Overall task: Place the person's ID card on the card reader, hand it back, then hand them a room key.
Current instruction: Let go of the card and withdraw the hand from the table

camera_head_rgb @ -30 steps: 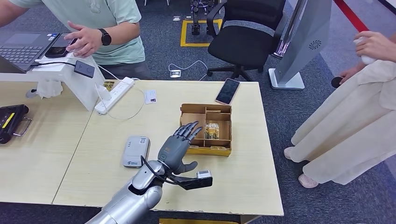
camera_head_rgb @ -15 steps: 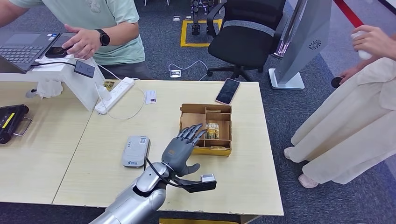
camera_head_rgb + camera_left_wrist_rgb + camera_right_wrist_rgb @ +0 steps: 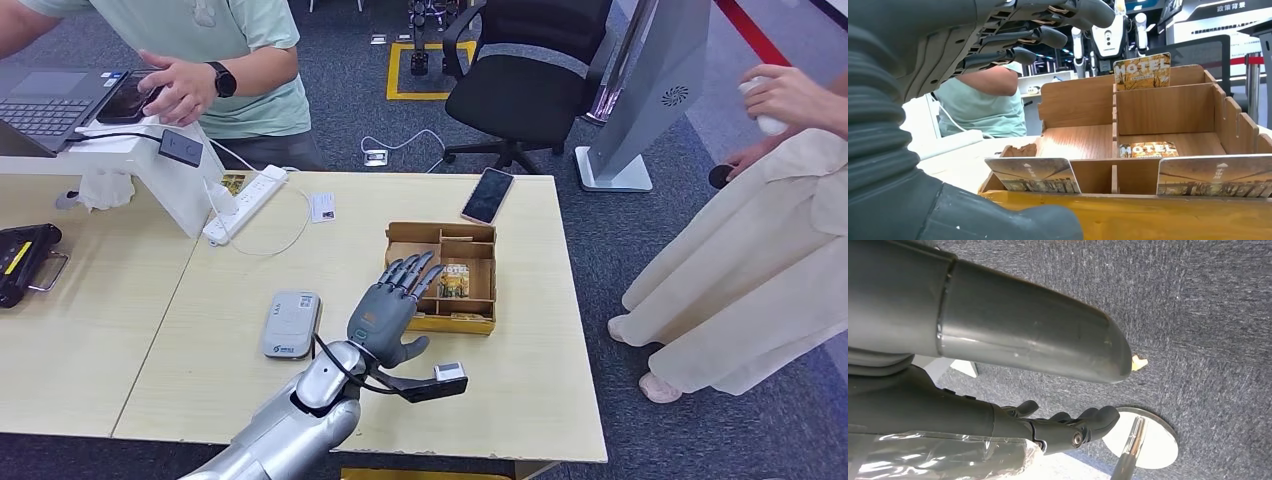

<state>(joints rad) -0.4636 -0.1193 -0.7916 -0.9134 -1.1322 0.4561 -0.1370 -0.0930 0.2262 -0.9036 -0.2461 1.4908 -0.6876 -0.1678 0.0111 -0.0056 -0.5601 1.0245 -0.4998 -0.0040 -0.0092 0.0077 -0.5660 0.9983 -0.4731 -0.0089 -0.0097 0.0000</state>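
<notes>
While the left hand (image 3: 392, 305) hovers open and empty at the near edge of the wooden box (image 3: 441, 276), head view shows the card reader (image 3: 291, 323) lying bare on the worktop (image 3: 120, 330), with a waiting person (image 3: 760, 250) standing off to the right.

From the left wrist, spread fingers (image 3: 1040, 35) hang above the compartments; one room key (image 3: 1143, 71) stands upright against the back wall, another lies flat, two lean at the front. These thin cards sit close to the dividers, so I judge a pinch could slip or tip the box.

Right wrist view shows the right hand (image 3: 1063, 427) hanging toward carpet, fingers loosely curled, holding nothing. I cannot find the ID card.
</notes>
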